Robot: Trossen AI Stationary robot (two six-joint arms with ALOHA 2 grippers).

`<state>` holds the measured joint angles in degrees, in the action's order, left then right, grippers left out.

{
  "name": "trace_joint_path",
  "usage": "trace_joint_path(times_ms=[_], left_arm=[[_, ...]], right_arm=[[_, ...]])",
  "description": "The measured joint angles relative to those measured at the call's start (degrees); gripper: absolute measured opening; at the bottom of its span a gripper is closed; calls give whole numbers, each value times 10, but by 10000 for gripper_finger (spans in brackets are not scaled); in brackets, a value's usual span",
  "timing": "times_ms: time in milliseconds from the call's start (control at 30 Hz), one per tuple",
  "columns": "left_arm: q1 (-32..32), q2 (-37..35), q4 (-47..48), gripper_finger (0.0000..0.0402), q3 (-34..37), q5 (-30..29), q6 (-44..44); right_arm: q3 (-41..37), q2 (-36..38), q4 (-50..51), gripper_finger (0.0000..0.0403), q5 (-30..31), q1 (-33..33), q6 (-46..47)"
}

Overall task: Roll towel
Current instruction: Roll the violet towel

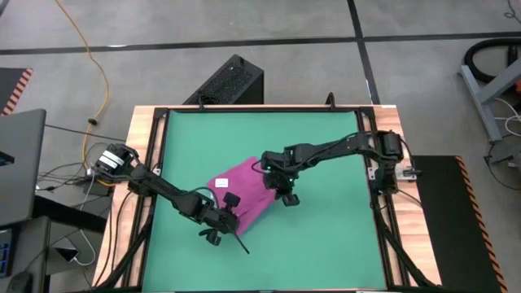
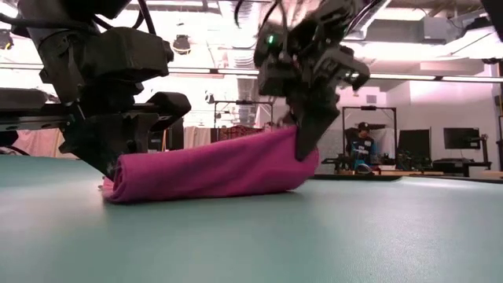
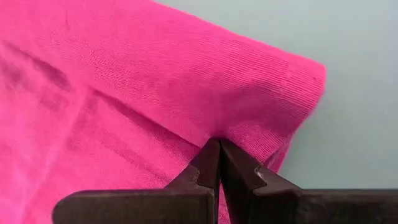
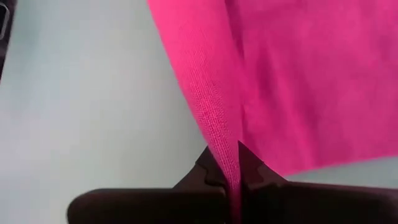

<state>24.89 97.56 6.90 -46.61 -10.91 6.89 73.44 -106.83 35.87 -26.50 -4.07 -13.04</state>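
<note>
Low view: the magenta towel [image 2: 208, 169] lies partly rolled (white tag up), left gripper [image 3: 219, 152] and right gripper [image 4: 233, 163] each pinching an edge

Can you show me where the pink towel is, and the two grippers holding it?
towel [image 1: 244, 189]: high view, middle of the flat pink part.
left gripper [image 3: 219, 144]: left wrist view, tips pinched together on the towel's fold.
right gripper [image 4: 229, 154]: right wrist view, tips clamping the towel's edge.
</note>
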Motion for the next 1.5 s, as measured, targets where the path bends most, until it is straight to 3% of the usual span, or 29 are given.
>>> trace_joint_path(times_ms=[600, 1033, 1500], left_arm=[[8, -9, 21, 0, -14, 22, 10], [14, -9, 30, 0, -23, 32, 34], [20, -13, 48, 0, -28, 14, 43]], right_arm=[[147, -170, 119, 8, -70, -10, -14], [177, -176, 166, 8, -154, -33, 0], [178, -178, 142, 8, -157, -44, 25]])
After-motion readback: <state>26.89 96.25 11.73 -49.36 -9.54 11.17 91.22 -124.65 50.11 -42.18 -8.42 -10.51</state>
